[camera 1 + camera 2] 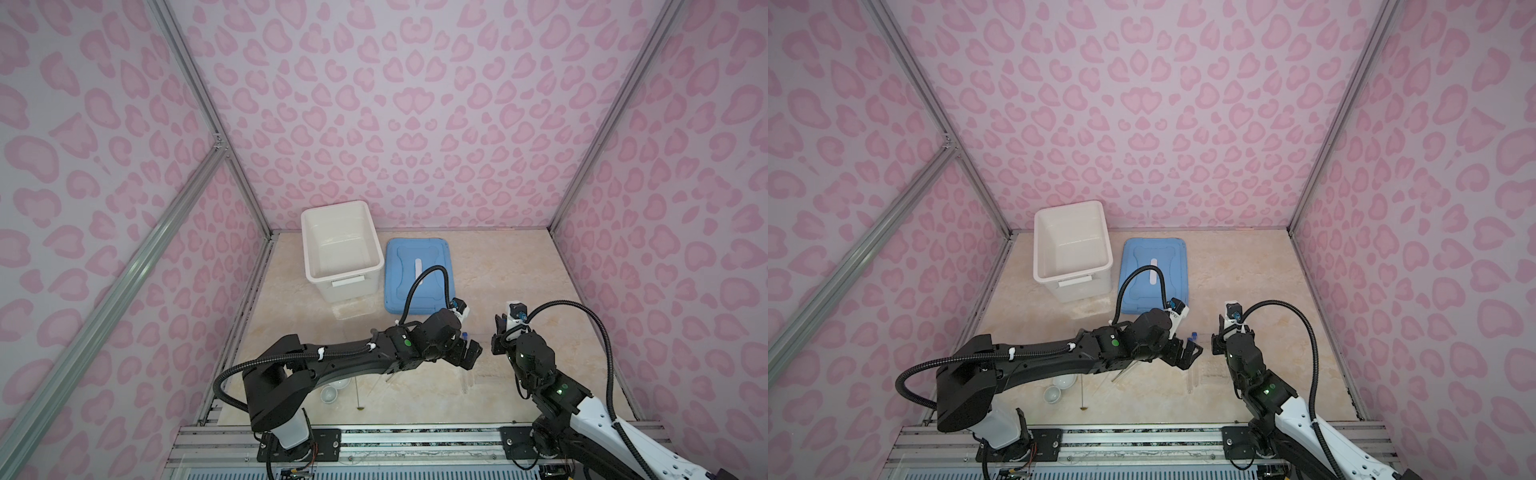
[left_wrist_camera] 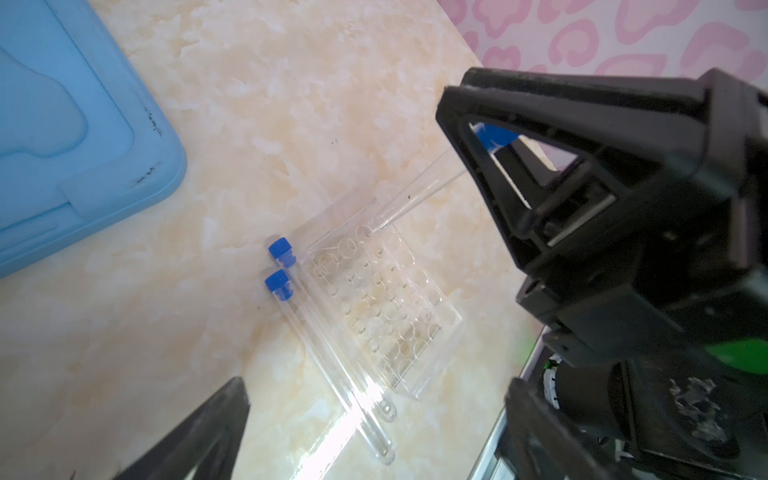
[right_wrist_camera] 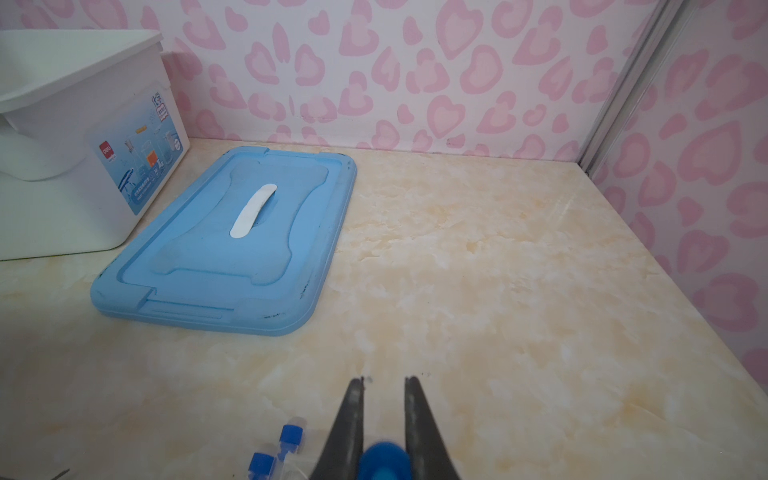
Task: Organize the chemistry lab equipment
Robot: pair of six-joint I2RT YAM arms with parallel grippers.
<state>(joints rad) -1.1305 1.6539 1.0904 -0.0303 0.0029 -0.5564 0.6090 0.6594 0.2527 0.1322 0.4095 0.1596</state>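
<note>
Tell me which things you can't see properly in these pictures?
- Rack: both top views, see-through and tiny, so its holes cannot be counted.
- One dish: both top views, half under the left arm.
- Tweezers: both top views, mostly under that arm.
- Tube in the right gripper: right wrist view, only its blurred blue cap shows, cut off by the edge.

Two tubes (image 2: 277, 284) lie beside rack (image 2: 382, 307) (third tube (image 2: 415, 193) tilted).

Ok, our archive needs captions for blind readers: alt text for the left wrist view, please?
The right gripper holds a blue-capped tube tilted, its lower end at a corner of the clear rack. Two more capped tubes lie together beside the rack on the marble table, near a blue lid.
</note>
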